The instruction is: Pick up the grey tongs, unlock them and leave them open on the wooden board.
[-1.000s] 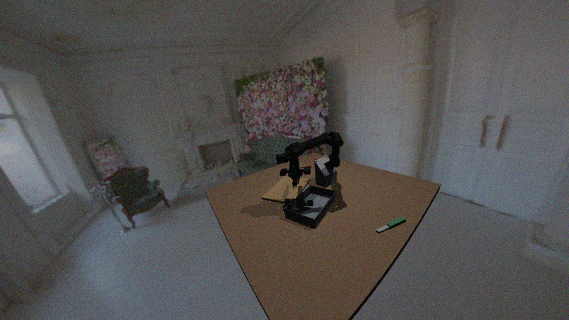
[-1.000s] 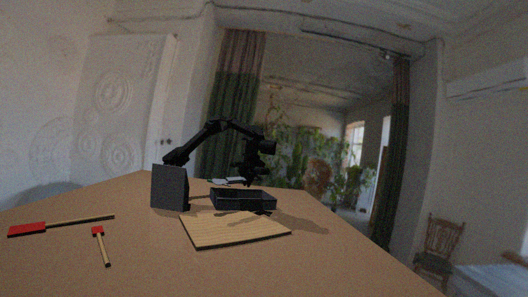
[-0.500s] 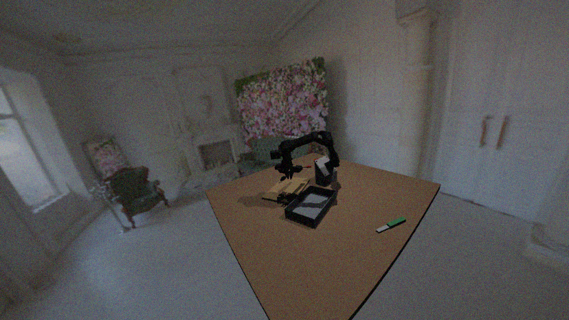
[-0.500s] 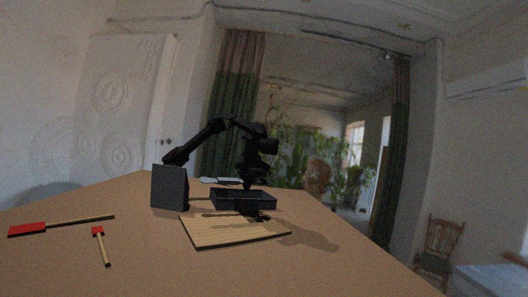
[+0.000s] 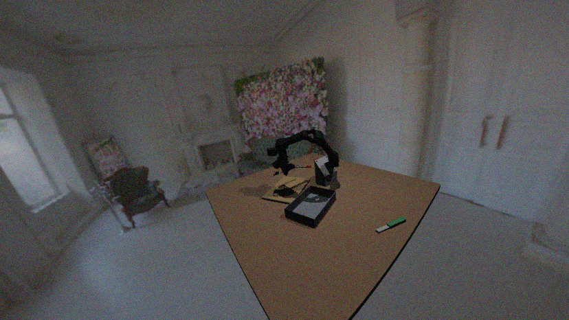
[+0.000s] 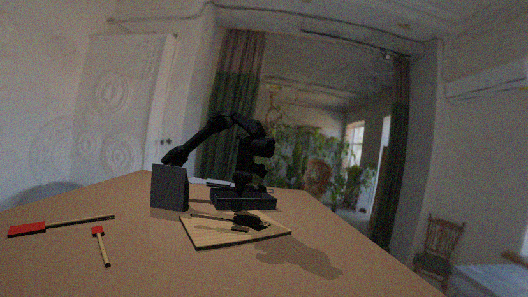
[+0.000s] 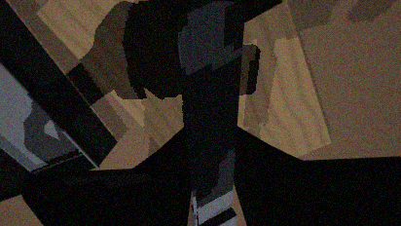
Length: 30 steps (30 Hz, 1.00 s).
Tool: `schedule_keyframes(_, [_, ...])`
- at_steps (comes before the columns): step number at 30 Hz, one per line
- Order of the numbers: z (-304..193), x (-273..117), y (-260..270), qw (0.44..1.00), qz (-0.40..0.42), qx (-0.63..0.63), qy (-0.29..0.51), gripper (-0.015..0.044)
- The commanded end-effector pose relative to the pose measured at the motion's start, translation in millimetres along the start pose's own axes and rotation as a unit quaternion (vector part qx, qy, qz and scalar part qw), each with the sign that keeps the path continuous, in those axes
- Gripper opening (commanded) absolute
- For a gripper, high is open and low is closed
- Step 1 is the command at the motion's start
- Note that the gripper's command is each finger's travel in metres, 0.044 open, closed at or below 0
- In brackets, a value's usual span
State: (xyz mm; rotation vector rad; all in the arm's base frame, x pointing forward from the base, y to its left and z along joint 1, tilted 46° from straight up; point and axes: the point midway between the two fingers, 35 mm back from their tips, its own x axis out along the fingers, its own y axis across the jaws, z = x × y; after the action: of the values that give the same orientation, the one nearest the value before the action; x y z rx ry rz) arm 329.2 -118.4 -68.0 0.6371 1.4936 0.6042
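Note:
My gripper [image 5: 284, 172] [image 6: 240, 192] [image 7: 207, 127] is shut on the grey tongs [image 6: 220, 181] [image 7: 210, 99], pointing down above the roasting tin and wooden board area. The tongs lie roughly level across it in the exterior view and run down the middle of the wrist view. Whether their arms are locked or free is too dark to tell. The wooden board [image 6: 201, 239] [image 7: 297, 127] lies flat, with the shadow of the gripper and tongs on it. The dark roasting tin [image 5: 300, 223] [image 6: 254, 204] [image 7: 83, 104] stands beside it; the tongs are off its rim.
A dark upright block [image 5: 319, 177] [image 6: 168, 188] stands near the arm's base, beside the tin and board. A green-handled tool [image 5: 396, 222] lies apart on the table [image 5: 318, 262]. A long red-headed tool [image 6: 27, 228] and a shorter one [image 6: 101, 245] lie on the block's other side.

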Motion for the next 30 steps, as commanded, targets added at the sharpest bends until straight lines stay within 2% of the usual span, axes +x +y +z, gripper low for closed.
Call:
schedule_keyframes(1, [4,-3,-2,1.000,-0.005,0.002,-0.005,-0.0150])
schedule_keyframes(6, [5,-4,-7,1.000,-0.010,0.006,-0.029,-0.0150])
schedule_keyframes(30, [7,-23,-29,0.965,-0.028,0.032,-0.258,-0.0150])
